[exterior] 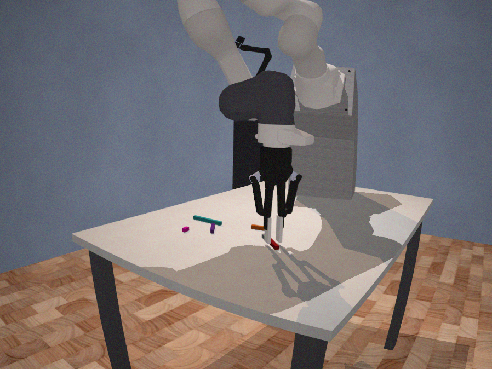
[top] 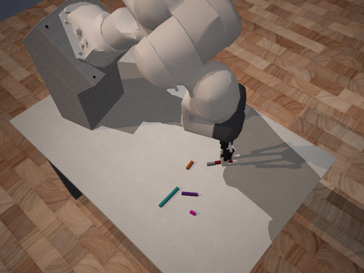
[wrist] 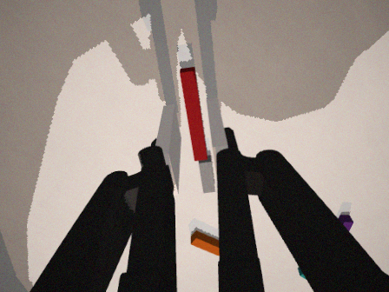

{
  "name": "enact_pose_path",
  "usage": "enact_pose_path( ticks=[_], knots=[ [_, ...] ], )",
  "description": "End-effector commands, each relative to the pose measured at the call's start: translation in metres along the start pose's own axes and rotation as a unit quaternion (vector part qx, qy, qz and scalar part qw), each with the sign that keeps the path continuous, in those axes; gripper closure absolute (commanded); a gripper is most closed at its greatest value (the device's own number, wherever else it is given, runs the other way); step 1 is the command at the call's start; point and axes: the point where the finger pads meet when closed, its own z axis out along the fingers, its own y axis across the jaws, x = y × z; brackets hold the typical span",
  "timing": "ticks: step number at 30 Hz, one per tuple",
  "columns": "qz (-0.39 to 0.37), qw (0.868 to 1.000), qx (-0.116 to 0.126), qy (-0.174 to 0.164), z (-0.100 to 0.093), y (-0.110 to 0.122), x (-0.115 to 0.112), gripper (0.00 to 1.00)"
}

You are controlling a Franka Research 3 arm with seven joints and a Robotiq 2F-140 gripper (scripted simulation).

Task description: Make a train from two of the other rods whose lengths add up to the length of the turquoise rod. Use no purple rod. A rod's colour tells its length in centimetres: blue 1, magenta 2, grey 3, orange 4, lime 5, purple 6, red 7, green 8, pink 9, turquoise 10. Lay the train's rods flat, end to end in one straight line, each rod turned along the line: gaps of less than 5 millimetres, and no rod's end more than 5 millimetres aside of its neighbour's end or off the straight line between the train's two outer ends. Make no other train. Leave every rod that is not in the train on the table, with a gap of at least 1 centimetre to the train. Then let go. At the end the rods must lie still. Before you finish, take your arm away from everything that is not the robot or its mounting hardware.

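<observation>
The fingers [top: 224, 160] [exterior: 279, 229] are pointing down over the red rod [top: 217, 162] [exterior: 274, 243] [wrist: 194, 115], standing a narrow way apart and gripping nothing. In the wrist view, the red rod is running lengthwise between them, with pale tabletop [top: 132, 164] [exterior: 159, 238] [wrist: 87, 130] showing along its sides. The grey rod [top: 210, 163] [exterior: 263, 236] [wrist: 207, 175] is lying at one end of the red one, and the two are forming what looks like a single straight line. Their facing ends are appearing to meet, though whether they are touching or leaving a hairline gap is too fine to tell.

The orange rod [top: 189, 165] [exterior: 257, 227] [wrist: 205, 243] is lying apart from that line, off beyond the grey rod's outer end and turned at a different angle. Farther away, the turquoise rod [top: 169, 196] [exterior: 207, 220] [wrist: 302, 273] is lying diagonally across the tabletop in the top view. The purple rod [top: 189, 193] [exterior: 212, 228] [wrist: 346, 222] is resting near one end of it, with a visible gap between them in that view. The magenta rod [top: 192, 212] [exterior: 185, 229] is lying apart from both, well away from the red and grey pair.
</observation>
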Motion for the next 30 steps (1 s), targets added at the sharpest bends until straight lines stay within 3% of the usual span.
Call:
enact_pose_path(
  ticks=[1, 30],
  knots=[
    [0.002, 1.000, -0.002, 0.000, 0.0042, 0.0019, -0.0006, 0.85],
    [0.002, 1.000, -0.002, 0.000, 0.0087, 0.0019, -0.0006, 0.85]
  ],
)
